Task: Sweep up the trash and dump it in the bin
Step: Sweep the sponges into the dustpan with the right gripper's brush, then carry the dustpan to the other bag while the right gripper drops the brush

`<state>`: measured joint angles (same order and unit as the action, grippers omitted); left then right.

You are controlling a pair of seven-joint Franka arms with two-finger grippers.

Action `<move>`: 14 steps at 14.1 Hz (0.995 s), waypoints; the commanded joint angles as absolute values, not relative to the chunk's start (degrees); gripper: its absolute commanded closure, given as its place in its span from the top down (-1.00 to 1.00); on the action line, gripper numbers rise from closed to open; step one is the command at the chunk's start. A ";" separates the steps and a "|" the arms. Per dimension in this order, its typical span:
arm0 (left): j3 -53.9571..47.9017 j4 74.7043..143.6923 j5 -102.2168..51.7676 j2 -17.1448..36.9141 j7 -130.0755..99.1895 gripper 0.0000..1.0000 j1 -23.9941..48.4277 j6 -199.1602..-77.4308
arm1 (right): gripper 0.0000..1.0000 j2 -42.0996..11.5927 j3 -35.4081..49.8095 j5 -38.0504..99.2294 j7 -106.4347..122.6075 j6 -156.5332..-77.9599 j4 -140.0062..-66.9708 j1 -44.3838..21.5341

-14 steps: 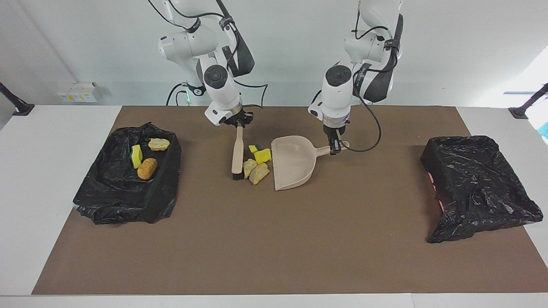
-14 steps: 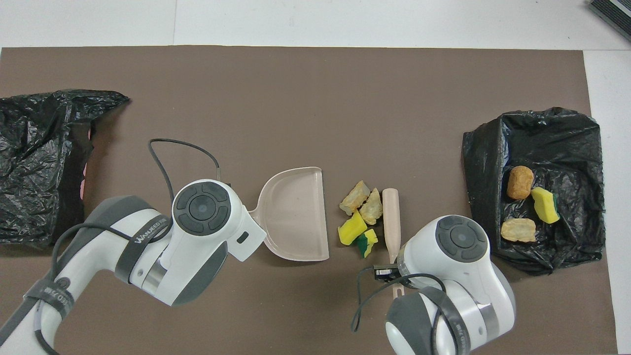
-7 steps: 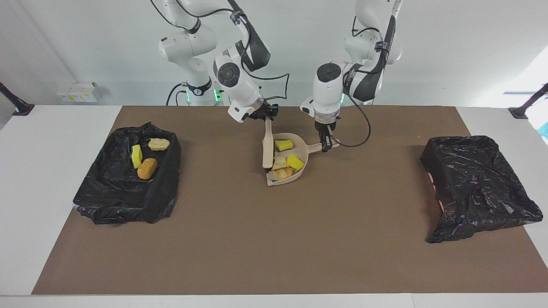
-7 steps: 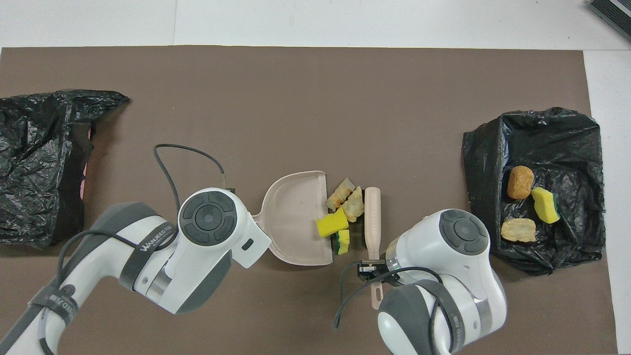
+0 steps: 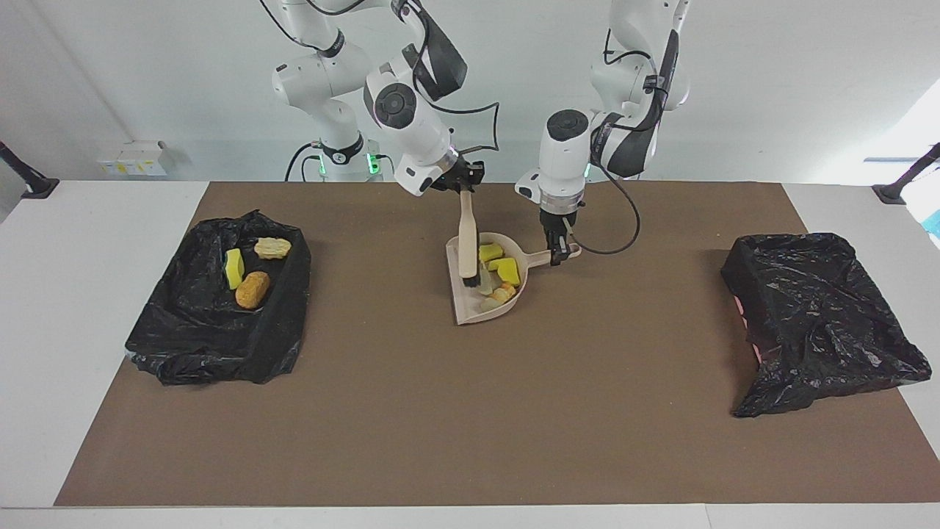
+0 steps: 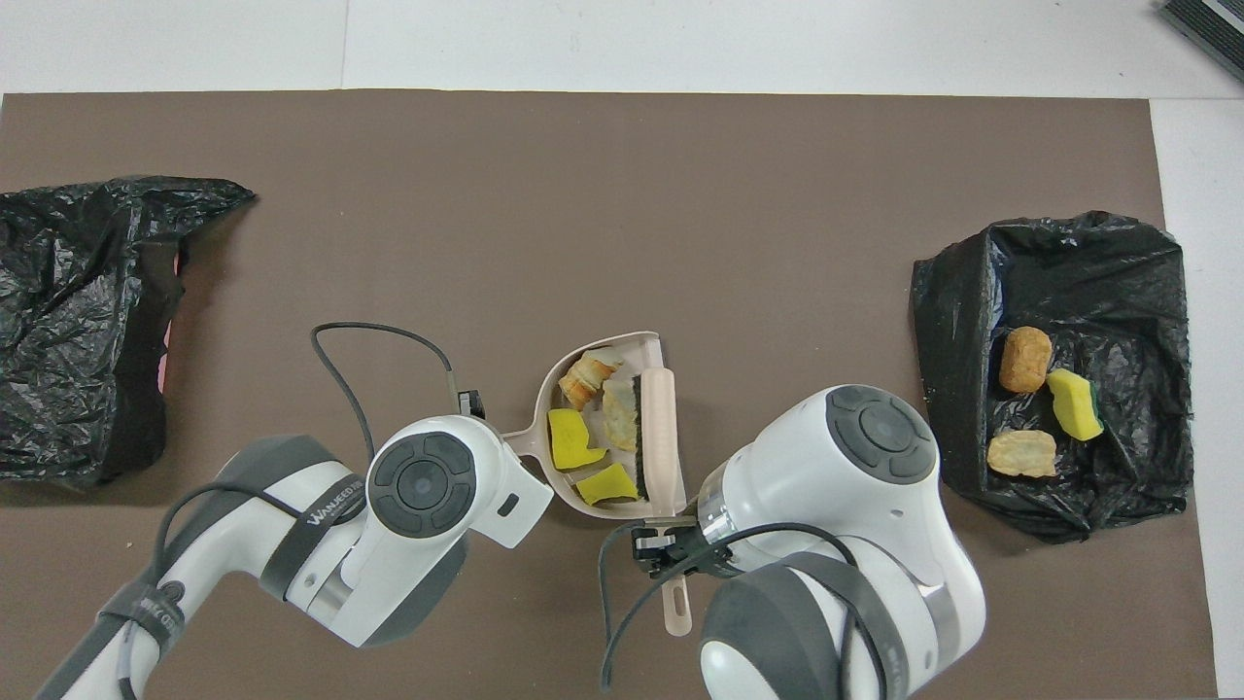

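The beige dustpan (image 5: 476,313) lies on the brown mat midway between the arms, and it also shows in the overhead view (image 6: 622,343). Several trash scraps lie in it: yellow sponge pieces (image 5: 507,270) (image 6: 569,442) and beige foam chunks (image 6: 586,374). My left gripper (image 5: 559,253) is shut on the dustpan's handle. My right gripper (image 5: 464,188) is shut on the beige brush (image 6: 659,428), whose black bristles (image 5: 470,279) stand inside the pan beside the scraps. More trash lies in the black-lined bin (image 5: 283,308): an orange-brown lump (image 5: 252,289), a yellow sponge (image 5: 233,268) and a beige chunk (image 5: 272,247).
The bin with trash stands at the right arm's end of the table (image 6: 948,321). A second crumpled black bag (image 5: 815,316) lies at the left arm's end. A cable loops from the left wrist over the mat (image 6: 379,335).
The brush swept the scraps from the mat into the dustpan and now stands inside it. The dustpan moved a little toward the right arm's end and turned.
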<state>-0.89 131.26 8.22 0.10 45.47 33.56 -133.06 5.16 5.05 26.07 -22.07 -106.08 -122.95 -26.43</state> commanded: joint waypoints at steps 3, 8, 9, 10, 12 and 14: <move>-0.53 128.24 4.67 2.37 49.20 -1.00 28.41 -133.86 | -1.00 11.06 5.45 18.28 -28.03 -97.04 -119.26 -24.53; -0.53 121.22 -3.32 2.99 64.84 -1.00 19.79 -127.37 | -1.00 14.33 6.15 18.28 -30.84 -101.05 -127.51 -30.12; -0.44 119.20 -4.38 3.51 67.21 -1.00 17.95 -125.35 | -1.00 13.72 6.15 18.37 -31.98 -104.47 -129.18 -31.63; -0.53 117.18 -4.92 4.39 69.41 -1.00 16.10 -123.33 | -1.00 12.75 6.24 18.37 -32.60 -106.85 -129.72 -32.86; -0.53 114.53 -6.93 4.92 73.55 -1.00 13.20 -120.68 | -1.00 9.68 6.24 18.46 -36.01 -109.58 -129.73 -36.11; -0.61 113.91 -8.96 4.66 78.11 -1.00 10.21 -119.62 | -1.00 6.69 6.24 18.54 -39.45 -115.02 -129.73 -39.79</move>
<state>0.02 116.32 -6.43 3.64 73.66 12.87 -121.79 9.18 6.33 19.28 -36.41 -111.41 -130.06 -37.35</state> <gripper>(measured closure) 0.670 0.736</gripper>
